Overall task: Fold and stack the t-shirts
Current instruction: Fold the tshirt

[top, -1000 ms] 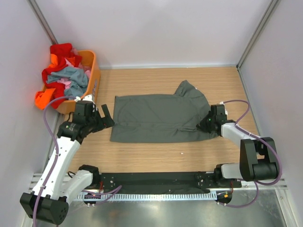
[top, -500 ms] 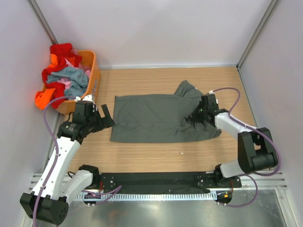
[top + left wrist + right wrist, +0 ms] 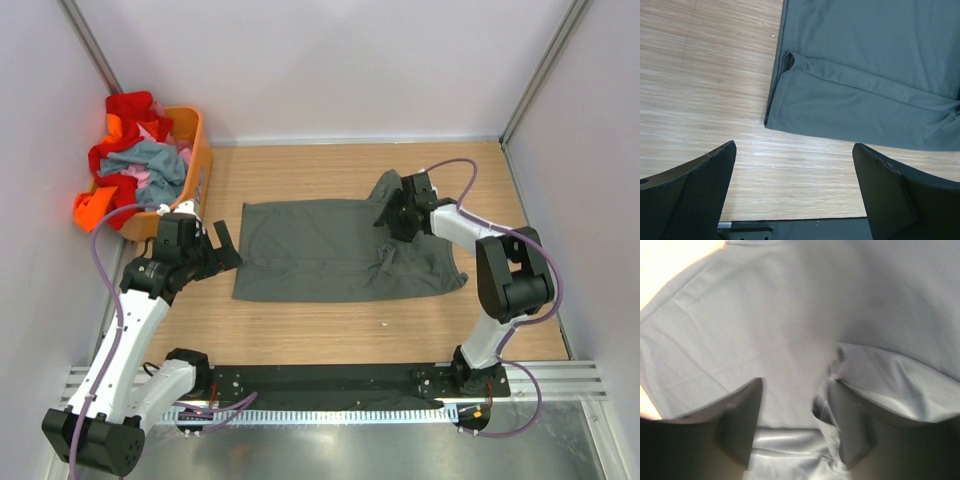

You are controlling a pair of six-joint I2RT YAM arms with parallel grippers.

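A dark grey t-shirt [image 3: 320, 250] lies flat across the middle of the table, with one sleeve bunched at its far right. My right gripper [image 3: 393, 216] is low over that sleeve area. Its jaws are open [image 3: 799, 382], and a fold of the grey cloth [image 3: 790, 315] lies against the right finger. My left gripper [image 3: 228, 248] stands open just off the shirt's left edge. In the left wrist view its fingers [image 3: 794, 147] frame bare wood, and the shirt's folded corner [image 3: 865, 100] lies beyond them. More t-shirts, red [image 3: 130, 110], blue-grey [image 3: 150, 160], pink [image 3: 135, 180] and orange [image 3: 95, 205], are heaped at the far left.
An orange plastic basket [image 3: 200, 150] at the far left corner holds the heap, and some cloth spills over its near side. White walls close in the table on three sides. A black rail [image 3: 320, 380] runs along the near edge.
My right gripper has moved from the shirt's right edge toward the far left, over the cloth, and its jaws have opened. The left arm has not moved.
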